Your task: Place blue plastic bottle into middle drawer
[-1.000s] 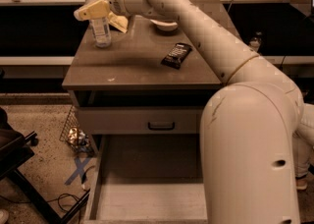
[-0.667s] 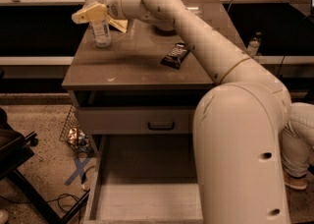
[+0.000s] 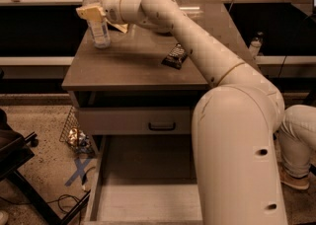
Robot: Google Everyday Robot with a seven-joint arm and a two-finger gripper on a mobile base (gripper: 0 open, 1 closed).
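The blue plastic bottle (image 3: 99, 27), clear with a white cap, stands upright at the far left of the cabinet top (image 3: 133, 68). My gripper (image 3: 103, 18) is at the bottle's shoulder, closing. One yellowish finger (image 3: 90, 13) crosses in front of the bottle and the other (image 3: 119, 24) is to its right. The middle drawer (image 3: 97, 179) is pulled out at the bottom of the view, and its pale floor shows. My arm hides its right part.
A dark snack packet (image 3: 174, 56) lies mid-top. A shut drawer with a black handle (image 3: 162, 126) sits above the open one. A wire basket (image 3: 74, 135), a blue tape cross (image 3: 79, 170) and a black chair (image 3: 15, 162) are on the floor at left. Another bottle (image 3: 254, 45) stands at right.
My arm's big lower body has swung left. The gripper has stayed at the bottle's top, and the bottle has moved slightly left.
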